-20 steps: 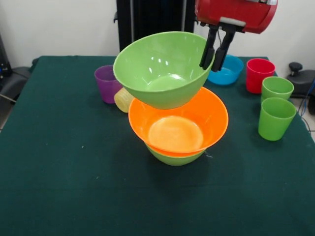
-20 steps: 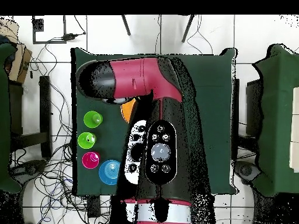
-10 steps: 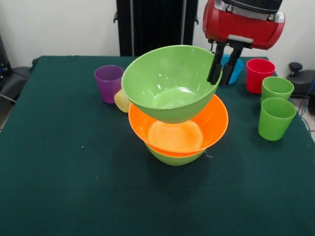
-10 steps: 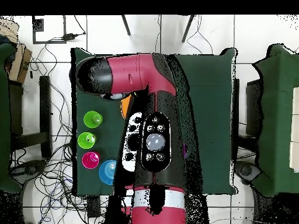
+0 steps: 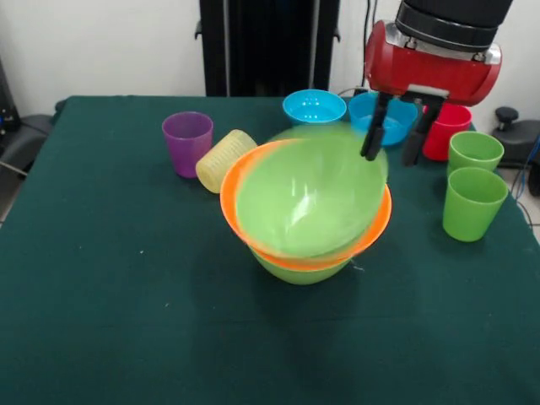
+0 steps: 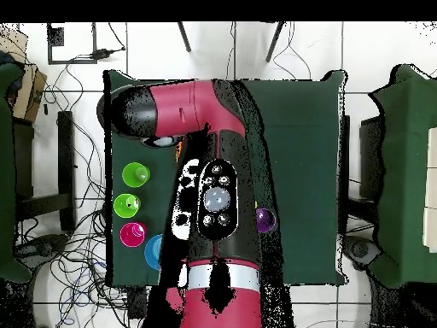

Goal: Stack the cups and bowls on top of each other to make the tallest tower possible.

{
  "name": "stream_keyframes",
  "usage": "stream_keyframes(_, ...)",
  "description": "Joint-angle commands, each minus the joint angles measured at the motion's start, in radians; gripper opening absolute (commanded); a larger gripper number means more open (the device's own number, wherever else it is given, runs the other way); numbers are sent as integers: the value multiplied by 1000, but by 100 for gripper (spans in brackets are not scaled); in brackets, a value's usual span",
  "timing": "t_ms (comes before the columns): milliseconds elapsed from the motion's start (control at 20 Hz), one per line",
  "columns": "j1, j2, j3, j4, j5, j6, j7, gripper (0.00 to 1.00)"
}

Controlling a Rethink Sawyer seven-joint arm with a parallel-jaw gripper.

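Pincer spread, two black fingers apart and holding nothing, hanging from the red wrist housing just beside the right rim of the pile in the front view. The tower sits mid-table on the dark green felt-like cloth of the table: a lime green bowl at the bottom with only its rounded underside showing, the large orange bowl nested in it, and a second lime green bowl dropping tilted into the orange one, its outline blurred (smooth glossy plastic, highlights on the inner wall). Left of the pile a translucent purple cup stands upright; the ribbed pale yellow cup lies on its side between it and the orange rim, close to the rim. Behind the pile, two shallow blue bowls sit side by side, the right one partly hidden by the pincer fingers. The red cup stands to the right behind the wrist housing, partly covered, and two light green cups stand upright near the right table edge, one behind the other. In the overhead view the arm covers the pile almost entirely; both green cups, the red cup, a sliver of blue bowl and the purple cup show beside it.
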State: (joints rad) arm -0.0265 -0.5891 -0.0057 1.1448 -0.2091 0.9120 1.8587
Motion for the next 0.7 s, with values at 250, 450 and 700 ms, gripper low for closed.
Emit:
stream_keyframes(250, 16, 7, 31, -68, -3, 66, 57, 100)
stream_keyframes(450, 10, -14, 28, -16, -4, 33, 50, 100)
stream_keyframes(700, 18, -32, 17, -7, -1, 50, 61, 100)
